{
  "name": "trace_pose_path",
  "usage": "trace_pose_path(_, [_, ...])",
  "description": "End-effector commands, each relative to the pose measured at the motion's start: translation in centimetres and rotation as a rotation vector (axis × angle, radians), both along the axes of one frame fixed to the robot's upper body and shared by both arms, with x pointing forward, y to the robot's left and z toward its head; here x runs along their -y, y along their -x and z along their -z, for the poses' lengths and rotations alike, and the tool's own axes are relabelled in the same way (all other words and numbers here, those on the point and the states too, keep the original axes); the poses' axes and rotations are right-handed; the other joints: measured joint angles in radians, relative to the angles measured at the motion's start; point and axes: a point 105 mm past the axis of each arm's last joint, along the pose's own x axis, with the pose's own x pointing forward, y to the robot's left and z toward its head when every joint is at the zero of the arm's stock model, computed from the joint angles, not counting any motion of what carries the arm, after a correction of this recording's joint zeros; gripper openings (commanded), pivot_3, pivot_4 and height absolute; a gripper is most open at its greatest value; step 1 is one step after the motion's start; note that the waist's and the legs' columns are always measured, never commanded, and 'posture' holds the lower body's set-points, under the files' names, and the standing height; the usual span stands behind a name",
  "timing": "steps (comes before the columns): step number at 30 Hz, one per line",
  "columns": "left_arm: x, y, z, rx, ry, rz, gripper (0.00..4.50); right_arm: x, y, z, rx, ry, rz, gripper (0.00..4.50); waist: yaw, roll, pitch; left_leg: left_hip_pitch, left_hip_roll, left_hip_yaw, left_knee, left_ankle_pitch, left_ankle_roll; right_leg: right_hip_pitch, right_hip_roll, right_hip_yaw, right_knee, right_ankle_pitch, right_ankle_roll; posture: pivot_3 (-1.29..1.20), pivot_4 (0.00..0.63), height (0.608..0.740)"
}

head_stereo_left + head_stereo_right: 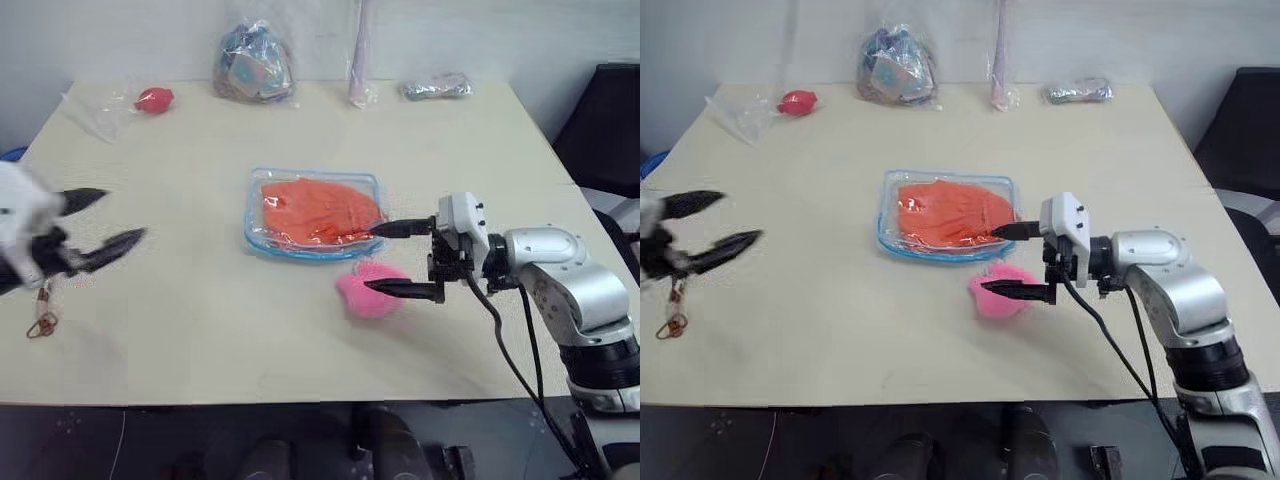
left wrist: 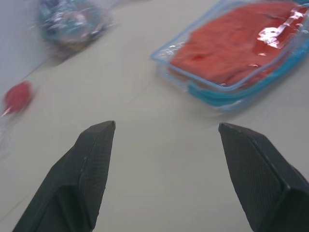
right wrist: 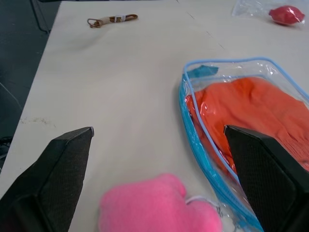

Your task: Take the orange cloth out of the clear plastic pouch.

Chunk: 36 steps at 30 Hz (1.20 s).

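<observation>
**Both grippers open, pouch not yet held: set up the pin-and-pull**

Right gripper (image 1: 401,259): two black fingers spread wide, gripping nothing. One finger tip sits at the near right corner of the flat clear plastic pouch with light blue edging (image 1: 256,243); the other lies over the fluffy pink pompom charm (image 1: 362,297). Neither tip touches.

Left gripper (image 1: 105,222): fingers apart, empty, well apart from the pouch, at about 9 o'clock from it.

Soft bright orange cloth (image 1: 322,211): wholly inside the pouch, at the middle of the pale tabletop (image 1: 200,330). Pompom at 5 o'clock from the pouch, just beside it.

Judgement on the step: which edge opens cannot be read, so find the mouth first. One gripper should pinch the plastic edging alone, not the cloth through it, and hold the pouch flat. The other should enter at the mouth, take a fold of cloth only, and pull level along the table. Keep clear of the pompom cord.

Outward: small red ball (image 1: 154,99) in clear film at 11 o'clock; wrinkled bag of mixed items (image 1: 253,66) at 12 o'clock; brown looped cord (image 1: 42,322) at 8 o'clock.
</observation>
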Motion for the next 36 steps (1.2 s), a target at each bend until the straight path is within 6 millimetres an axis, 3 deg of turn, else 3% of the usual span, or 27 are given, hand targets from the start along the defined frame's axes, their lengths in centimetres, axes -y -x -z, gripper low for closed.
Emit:
trace_pose_path(1, [1.7,-2.8,1.8,0.001,-0.186,0.135,3.64,0.5,0.7,-1.6,0.078,0.002,0.024,4.5,-0.002,0.0,0.0,0.0,0.001,0.001,-0.001,0.0,0.0,0.0,0.001,0.001,0.0,0.0,0.0,0.0,0.15,0.74])
trace_pose_path(6, [5.3,-6.6,3.0,0.029,-0.271,0.306,3.64,1.2,0.7,-1.9,0.089,-0.001,0.086,4.5,-0.001,0.0,0.0,0.0,0.001,0.006,-0.002,0.0,-0.001,0.001,0.005,0.004,0.0,0.0,0.0,0.0,0.15,0.74])
trace_pose_path(11, [8.1,-8.9,5.0,0.039,-0.399,0.459,3.64,1.6,1.7,-2.0,0.096,0.004,0.124,4.5,0.001,0.0,0.0,-0.001,0.001,0.006,-0.001,0.0,0.0,0.0,0.005,0.003,-0.001,0.0,0.0,0.0,0.15,0.74])
trace_pose_path(19, [10.3,-11.2,6.0,0.069,-0.442,0.534,3.64,2.0,1.9,-2.5,0.103,-0.018,0.182,4.5,-0.001,-0.001,-0.001,-0.001,0.001,0.007,0.0,0.001,0.0,0.001,0.005,0.005,0.0,0.001,0.001,0.0,0.15,0.74])
trace_pose_path(23, [10.4,-11.6,6.3,0.077,-0.438,0.534,2.8,2.1,1.9,-2.5,0.106,-0.016,0.191,4.5,0.003,-0.001,-0.001,-0.001,0.001,0.007,0.001,0.001,0.001,0.001,0.005,0.005,0.0,0.001,0.001,0.0,0.15,0.74])
trace_pose_path(32, [8.7,-10.6,6.4,0.063,-0.436,0.546,0.02,1.8,1.5,-2.5,0.105,-0.016,0.174,4.5,0.001,-0.001,-0.001,-0.001,0.001,0.006,0.002,0.001,0.001,0.001,0.005,0.005,0.0,0.002,0.001,0.0,0.15,0.74])
trace_pose_path(36, [7.3,-9.9,5.8,0.095,-0.472,0.496,0.02,1.6,1.3,-2.6,0.104,-0.008,0.147,4.5,-0.003,-0.001,-0.001,0.0,0.002,0.006,0.001,0.001,0.001,0.0,0.005,0.005,0.0,0.002,0.001,0.0,0.15,0.74])
